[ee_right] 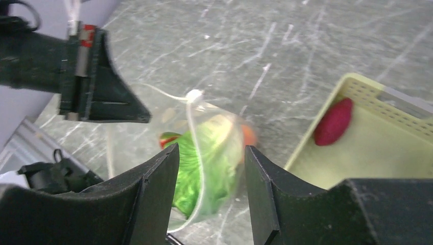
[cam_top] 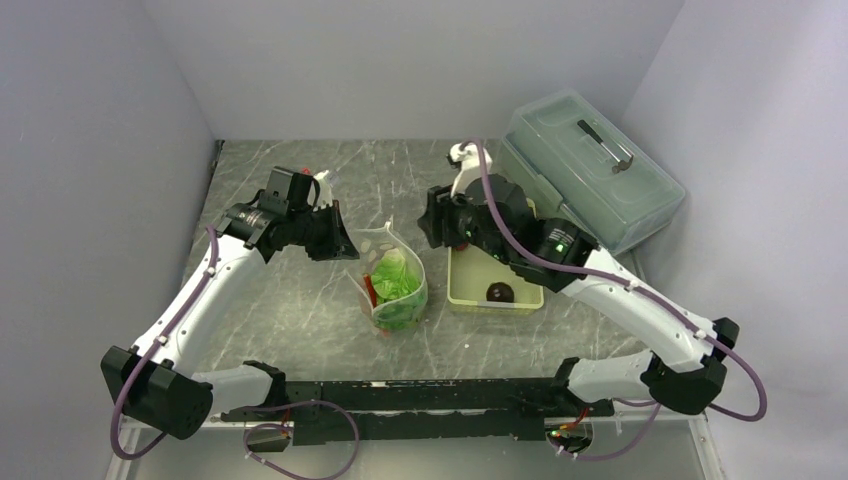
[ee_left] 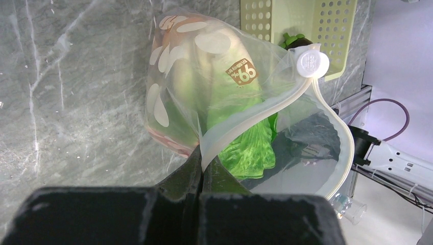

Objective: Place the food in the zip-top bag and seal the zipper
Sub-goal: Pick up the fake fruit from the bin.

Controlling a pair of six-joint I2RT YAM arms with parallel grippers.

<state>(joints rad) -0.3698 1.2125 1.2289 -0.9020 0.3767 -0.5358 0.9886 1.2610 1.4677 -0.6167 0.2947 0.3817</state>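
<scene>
The zip-top bag point(cam_top: 392, 285) stands mid-table with its mouth open, a clear pouch with printed spots point(ee_left: 168, 56). My left gripper point(ee_left: 202, 164) is shut on the zipper point(ee_left: 265, 106) strip at the rim; a white slider point(ee_left: 312, 62) sits at the strip's far end. Leafy green lettuce point(ee_left: 253, 150) lies inside, with a red-orange piece point(ee_right: 166, 139) beside it. My right gripper point(ee_right: 212, 158) hovers open near the bag point(ee_right: 217, 153), holding nothing. A dark maroon ball point(cam_top: 499, 292) lies in the pale green basket point(cam_top: 462, 290).
The large translucent lidded box point(cam_top: 590, 165) stands at the back right against the wall. The basket point(ee_right: 378, 153) sits just right of the bag, under my right arm. Grey walls close in the table on three sides.
</scene>
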